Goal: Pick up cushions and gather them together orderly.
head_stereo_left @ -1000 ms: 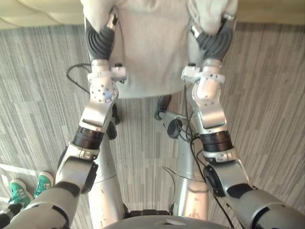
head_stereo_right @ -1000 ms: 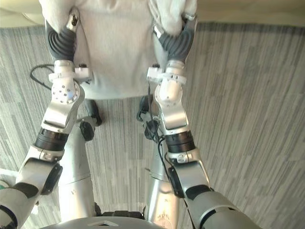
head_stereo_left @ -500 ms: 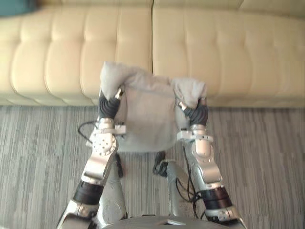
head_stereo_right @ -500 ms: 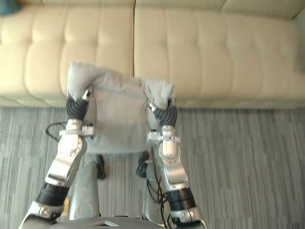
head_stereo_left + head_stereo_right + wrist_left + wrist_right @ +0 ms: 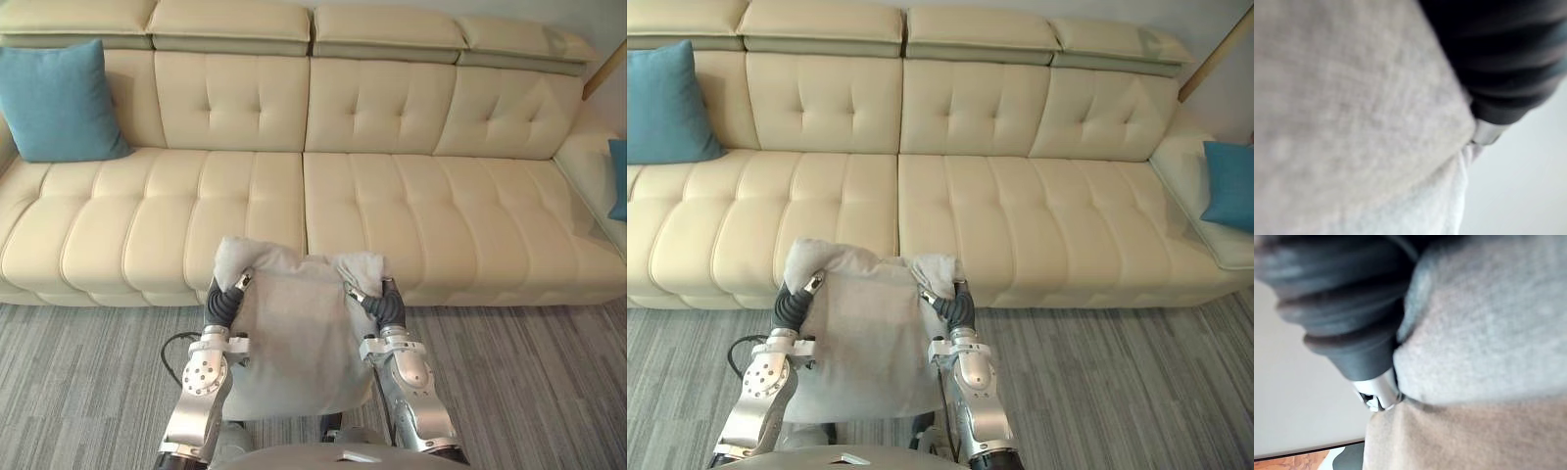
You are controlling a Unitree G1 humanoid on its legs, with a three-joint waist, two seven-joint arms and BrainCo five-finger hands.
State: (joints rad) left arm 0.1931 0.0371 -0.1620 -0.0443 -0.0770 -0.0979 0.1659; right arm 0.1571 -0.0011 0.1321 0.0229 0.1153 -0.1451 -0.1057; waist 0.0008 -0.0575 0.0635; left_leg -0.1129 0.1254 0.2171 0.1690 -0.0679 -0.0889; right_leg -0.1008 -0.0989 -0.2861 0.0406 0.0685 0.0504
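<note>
Grey cushion [image 5: 294,343]: hung upright btwn left hand [image 5: 224,300] & right hand [image 5: 386,306], by top corners for carrying, above floor [image 5: 78,392] before sofa [image 5: 392,206]. Grip hidden in fabric, can't tell. Dest. likely cream sofa.

The two eye views are looking forward and down from the head, sharing the cream sofa [image 5: 411,215] and the grey cushion [image 5: 294,352] before its front edge from slightly offset positions. The left wrist view is looking along the left robot hand [image 5: 1498,58], the right wrist view along the right robot hand [image 5: 1337,298], both very close against the cushion fabric.
</note>
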